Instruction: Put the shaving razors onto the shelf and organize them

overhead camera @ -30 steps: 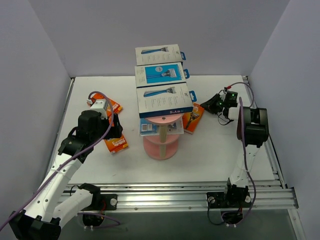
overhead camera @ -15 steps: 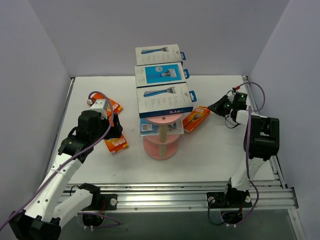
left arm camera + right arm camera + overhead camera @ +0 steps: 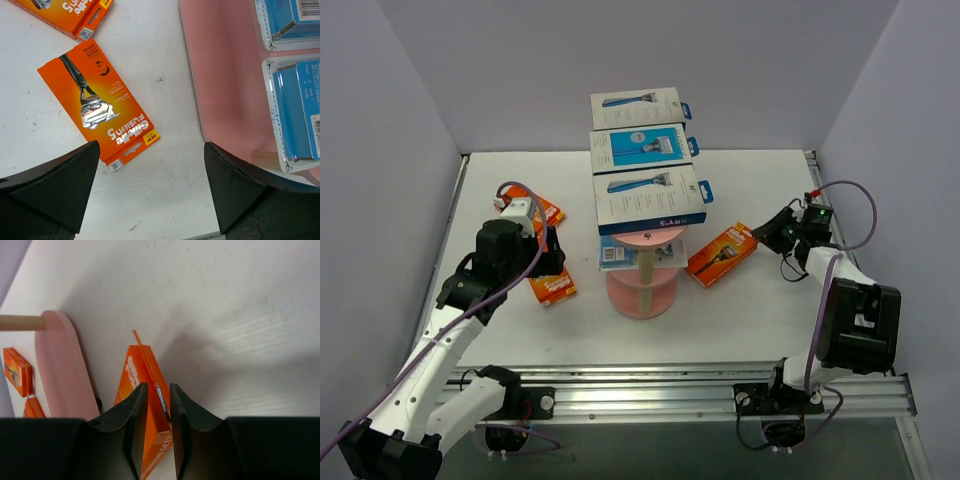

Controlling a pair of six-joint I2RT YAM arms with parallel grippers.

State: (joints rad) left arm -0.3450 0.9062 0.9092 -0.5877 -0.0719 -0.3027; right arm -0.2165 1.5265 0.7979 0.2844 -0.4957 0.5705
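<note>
Pinching the thin edge of an orange razor card (image 3: 144, 390), my right claw (image 3: 155, 402) has its two black fingers nearly together, clamped on that card. From the right wrist camera the card stands tilted on its side between the fingers. I cannot tell whether its lower end touches the white table (image 3: 740, 180). From overhead, this card sits just to the right of the pink shelf (image 3: 642, 292), near it but apart from it, with the right arm stretched out low beside the table's right edge.

My left claw (image 3: 548, 262) hangs with its fingers spread wide apart and nothing between them. Directly below it a second orange card (image 3: 97, 105) lies flat on the table, face up, just left of the shelf. A third orange card (image 3: 542, 210) lies a little farther back, partly hidden by the left arm.

On the shelf's long top tier, three white-and-blue boxes (image 3: 650, 200) lie flat in a row running from front to back, close together. On a lower tier, clear packs (image 3: 295, 115) with blue inserts rest side by side near the beige post (image 3: 646, 268).
</note>
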